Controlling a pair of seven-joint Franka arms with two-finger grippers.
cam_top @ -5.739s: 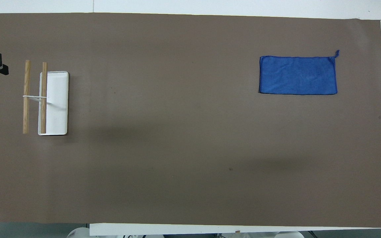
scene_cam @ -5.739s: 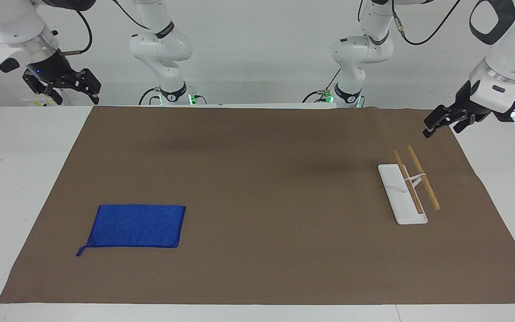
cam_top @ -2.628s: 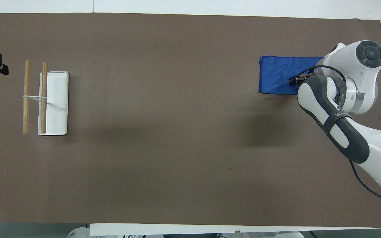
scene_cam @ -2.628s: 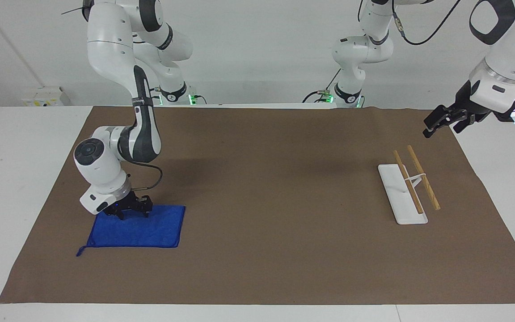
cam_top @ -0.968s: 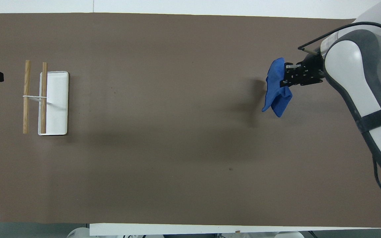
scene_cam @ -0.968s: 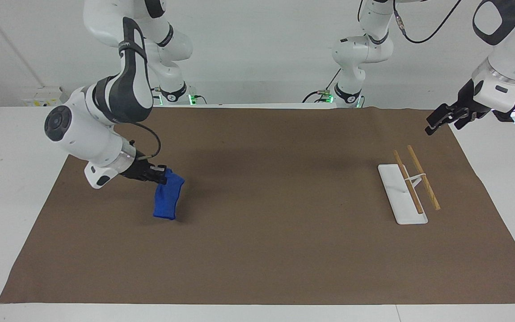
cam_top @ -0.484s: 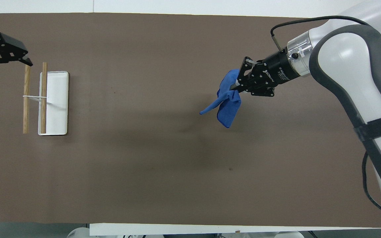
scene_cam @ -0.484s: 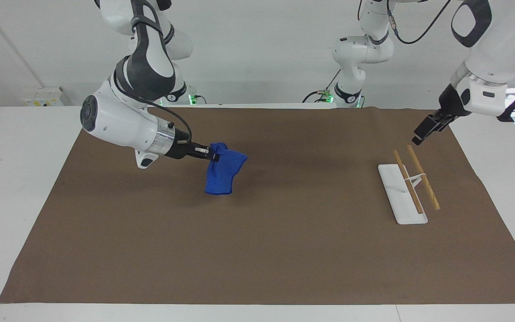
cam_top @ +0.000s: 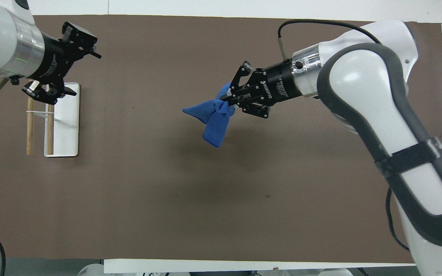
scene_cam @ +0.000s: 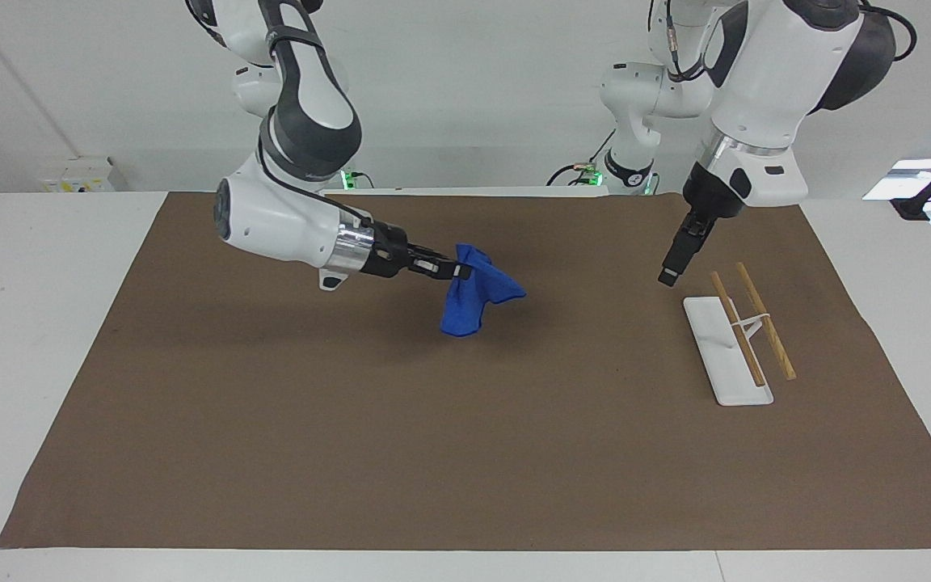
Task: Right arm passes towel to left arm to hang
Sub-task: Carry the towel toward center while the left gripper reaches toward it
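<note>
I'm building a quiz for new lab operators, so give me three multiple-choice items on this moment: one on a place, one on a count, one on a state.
1. Where is the small bright-blue cloth towel?
A. flat on the brown mat
B. hanging in the air from the right arm's tool
C. draped on the rack

2. How many wooden bars does the white rack carry?
A. one
B. two
C. four

3. What is the left arm's tool doing?
A. gripping the towel
B. resting on the mat
C. empty, over the rack's end farther from the robots

Answers: 1 B, the right arm's tool pinches the bunched towel above the brown mat. 2 B, two wooden bars lie side by side. 3 C, nothing sits between its fingers.
</note>
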